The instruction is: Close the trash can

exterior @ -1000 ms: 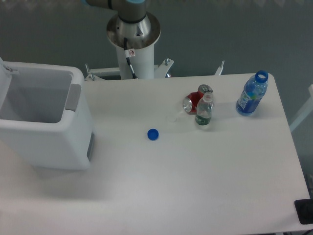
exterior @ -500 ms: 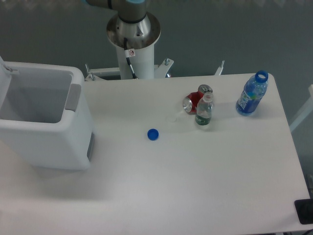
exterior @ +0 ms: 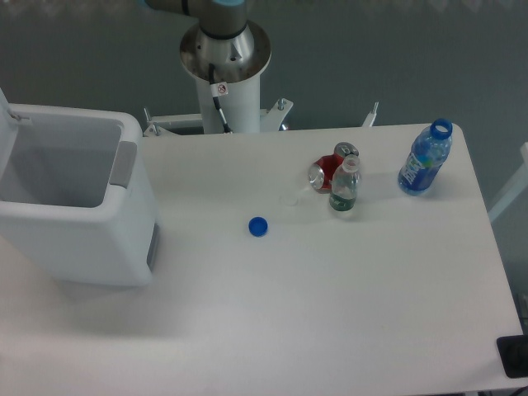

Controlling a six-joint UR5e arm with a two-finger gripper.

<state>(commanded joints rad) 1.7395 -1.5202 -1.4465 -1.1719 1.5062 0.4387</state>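
Observation:
The trash can (exterior: 78,239) is a large white boxy bin at the left side of the table. Its top stands open and I look into its grey hollow. A grey latch tab (exterior: 124,163) sits on its right rim. A sliver of the raised white lid (exterior: 4,111) shows at the frame's left edge. Only the arm's base column (exterior: 224,62) is in view at the top; the gripper is out of the picture.
A blue bottle cap (exterior: 258,226) lies mid-table. A red can (exterior: 327,172) lies on its side behind a small clear bottle (exterior: 344,188). A capped blue bottle (exterior: 426,158) stands at the far right. A small clear cap (exterior: 288,200) lies near the can.

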